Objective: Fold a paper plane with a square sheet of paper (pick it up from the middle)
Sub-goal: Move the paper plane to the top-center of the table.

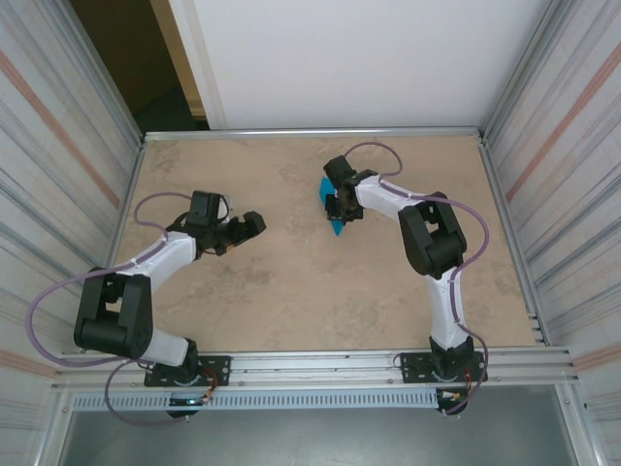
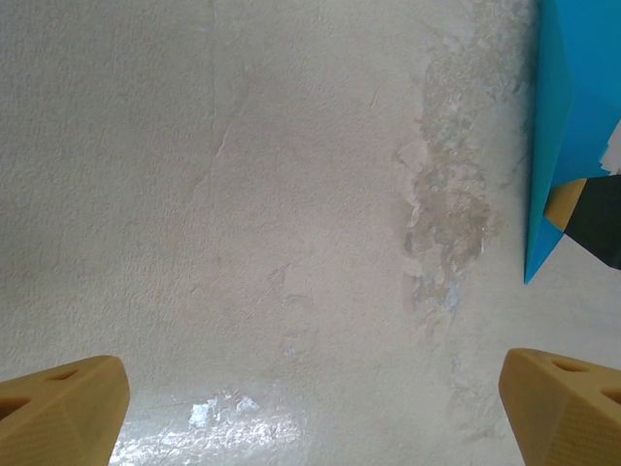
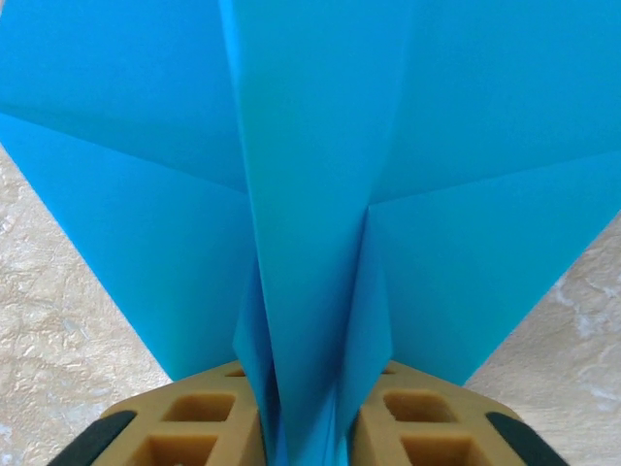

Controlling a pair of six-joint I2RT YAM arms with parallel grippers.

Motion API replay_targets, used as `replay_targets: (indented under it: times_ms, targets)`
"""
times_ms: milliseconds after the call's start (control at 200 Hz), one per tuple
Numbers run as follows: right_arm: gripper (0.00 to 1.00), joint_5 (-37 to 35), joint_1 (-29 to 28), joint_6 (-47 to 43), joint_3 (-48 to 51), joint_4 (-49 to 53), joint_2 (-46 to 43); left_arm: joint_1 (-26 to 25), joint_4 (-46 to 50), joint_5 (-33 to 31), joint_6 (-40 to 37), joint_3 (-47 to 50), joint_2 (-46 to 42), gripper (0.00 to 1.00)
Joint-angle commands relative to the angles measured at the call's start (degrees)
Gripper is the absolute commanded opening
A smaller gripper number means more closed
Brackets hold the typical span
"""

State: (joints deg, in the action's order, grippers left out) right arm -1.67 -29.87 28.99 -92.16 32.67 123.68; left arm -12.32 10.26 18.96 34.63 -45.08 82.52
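left pincer (image 2: 310, 408): spread wide (elbow bent) | right pincer (image 3: 306, 413): fingers nearly together

The right gripper (image 1: 339, 208) stood just right of the pointed teal-blue paper plane (image 1: 335, 229), jaws astride its fold; the left gripper (image 1: 254, 225) was well left of it.

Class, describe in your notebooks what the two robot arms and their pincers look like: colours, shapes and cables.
The left arm and right arm share a look: white links, bulky black joint housings, a looping lilac cable each. The left pincer has mustard-tan wedge fingers; the right pincer has fingers of the same tan, with square moulded pockets.
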Motion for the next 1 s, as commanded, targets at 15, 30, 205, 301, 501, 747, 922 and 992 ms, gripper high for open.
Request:
replay_targets:
  times_ms: [15,30,205,301,501,747,922,992]
  targets:
    - [0.27,-0.17,0.07,-1.4,-1.87,1.88,1.79,0.43,0.46,0.24,-0.73,-0.84,0.6,0.99]
    - [0.28,-0.26,0.07,-1.45,-1.83,1.88,1.92,0.38,0.46,0.27,-0.73,-0.87,0.64,0.99]
    - [0.38,-1.88,-0.09,-1.62,-2.15,2.88,3.37,0.36,0.36,0.46,-0.7,-0.95,0.98,0.99]
    - [0.42,-3.13,-0.17,-1.83,-2.23,3.58,4.09,0.37,0.35,0.54,-0.66,-0.84,1.08,0.99]
    - [0.45,-4.4,-0.36,-2.19,-2.19,4.2,5.58,0.36,0.19,0.64,-0.71,-0.71,1.32,0.99]
    - [0.37,-3.98,-0.42,-2.19,-2.52,3.73,4.16,0.41,0.2,0.89,-0.71,-0.87,1.73,0.99]
    - [0.36,-4.52,-0.43,-2.22,-2.84,3.2,2.05,0.39,0.08,1.06,-0.69,-0.8,1.71,0.99]
    - [0.36,-4.83,-0.47,-2.23,-2.69,3.11,2.12,0.43,0.01,1.16,-0.65,-0.72,1.77,0.99]
